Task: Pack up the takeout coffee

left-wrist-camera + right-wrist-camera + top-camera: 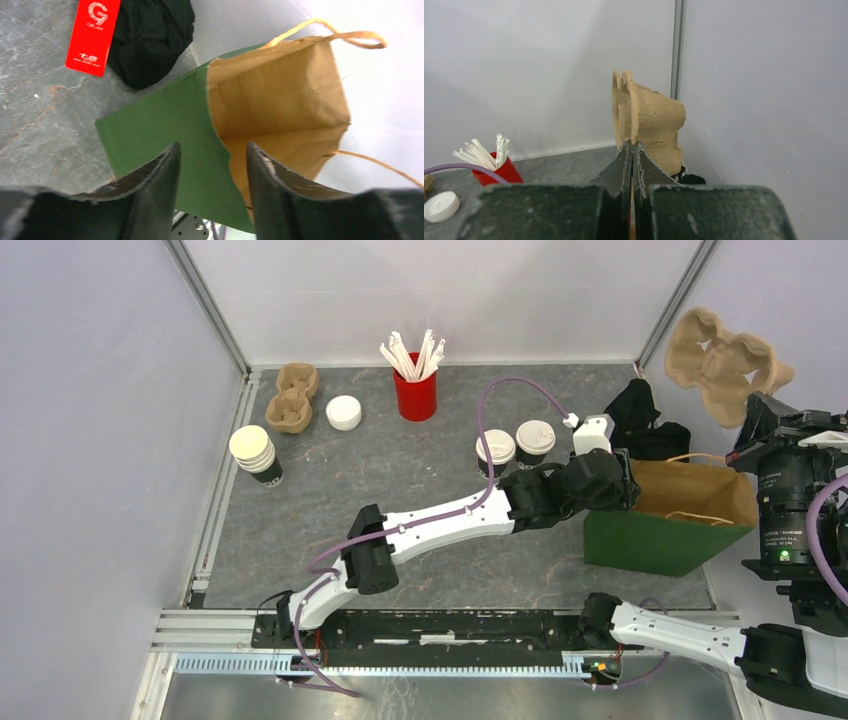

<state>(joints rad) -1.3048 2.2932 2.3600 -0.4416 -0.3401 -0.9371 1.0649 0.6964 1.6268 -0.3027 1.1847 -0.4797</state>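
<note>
Green outside, kraft brown inside: paper bag [660, 530], upright and open-mouthed at the table's right, ready for loading. Takeout coffee [496, 450], two lidded black cups, second cup [535, 438] beside the first, on the table just left of the bag, not yet packed. Left gripper [622, 488] at the bag's left rim, probably to spread the mouth.

Left wrist: jaws partly apart, astride the rim, pinching nothing.

Right wrist: right gripper [631, 147] clamped on a pulp cup carrier [649, 120], held high, likely awaiting the bag.

Two white-lidded black paper cups [496, 450] [535, 440] stand side by side, just left of the green paper bag [650, 538]; the red cylindrical straw holder [415, 397] stands behind them, leftward.
</note>
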